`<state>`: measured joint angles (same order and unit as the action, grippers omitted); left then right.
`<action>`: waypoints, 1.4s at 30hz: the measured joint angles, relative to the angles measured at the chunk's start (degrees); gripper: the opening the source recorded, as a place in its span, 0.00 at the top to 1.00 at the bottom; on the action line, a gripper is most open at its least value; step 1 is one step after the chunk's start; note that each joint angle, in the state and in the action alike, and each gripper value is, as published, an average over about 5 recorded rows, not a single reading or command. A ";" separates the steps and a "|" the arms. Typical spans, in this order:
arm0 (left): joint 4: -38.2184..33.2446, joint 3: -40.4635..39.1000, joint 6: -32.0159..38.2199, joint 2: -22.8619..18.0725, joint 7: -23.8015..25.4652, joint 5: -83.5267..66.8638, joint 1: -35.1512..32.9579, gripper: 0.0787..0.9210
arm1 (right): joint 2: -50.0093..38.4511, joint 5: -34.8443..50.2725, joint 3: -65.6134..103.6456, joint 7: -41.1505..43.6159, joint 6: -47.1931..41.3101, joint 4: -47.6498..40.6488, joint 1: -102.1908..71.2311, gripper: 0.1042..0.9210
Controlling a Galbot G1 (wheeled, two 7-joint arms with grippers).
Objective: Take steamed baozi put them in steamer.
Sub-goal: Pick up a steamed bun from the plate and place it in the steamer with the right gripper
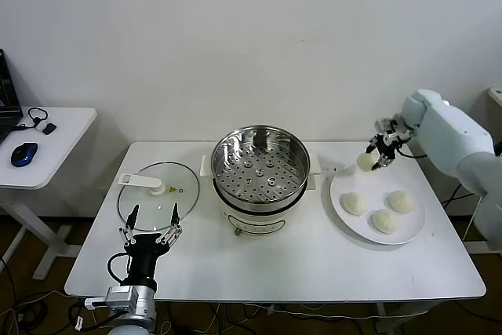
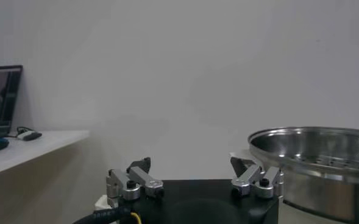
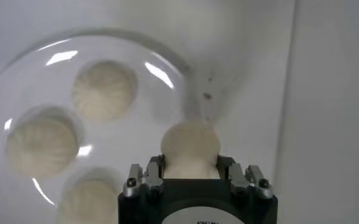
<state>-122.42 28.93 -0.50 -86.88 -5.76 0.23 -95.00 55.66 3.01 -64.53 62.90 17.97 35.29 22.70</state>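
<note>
My right gripper [image 1: 369, 160] is shut on one cream-white baozi [image 3: 189, 148], held just above the far left rim of the white plate [image 1: 409, 225]. Three more baozi [image 1: 354, 203] [image 1: 401, 201] [image 1: 384, 220] lie on that plate; the right wrist view shows them too [image 3: 104, 89] [image 3: 41, 145] [image 3: 88, 201]. The steamer [image 1: 261, 161], a shiny steel pot with a perforated tray and nothing in it, stands at the table's middle, left of the plate. My left gripper [image 1: 154, 219] is parked open at the front left, fingers forward, by the glass lid.
A flat glass lid [image 1: 158, 195] with a white handle lies left of the steamer. A white side table [image 1: 59, 135] at far left carries a blue mouse [image 1: 24, 153]. The steamer rim [image 2: 313, 146] shows in the left wrist view.
</note>
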 measured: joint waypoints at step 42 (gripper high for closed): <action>1.20 -0.04 0.24 -1.47 -0.70 0.23 1.07 0.12 | 19.96 -14.39 -18.05 -28.22 29.27 6.08 8.78 0.36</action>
<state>-121.22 28.89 -0.27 -88.34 -6.46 0.46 -93.93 75.62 -11.37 -82.58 34.68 47.23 41.36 31.48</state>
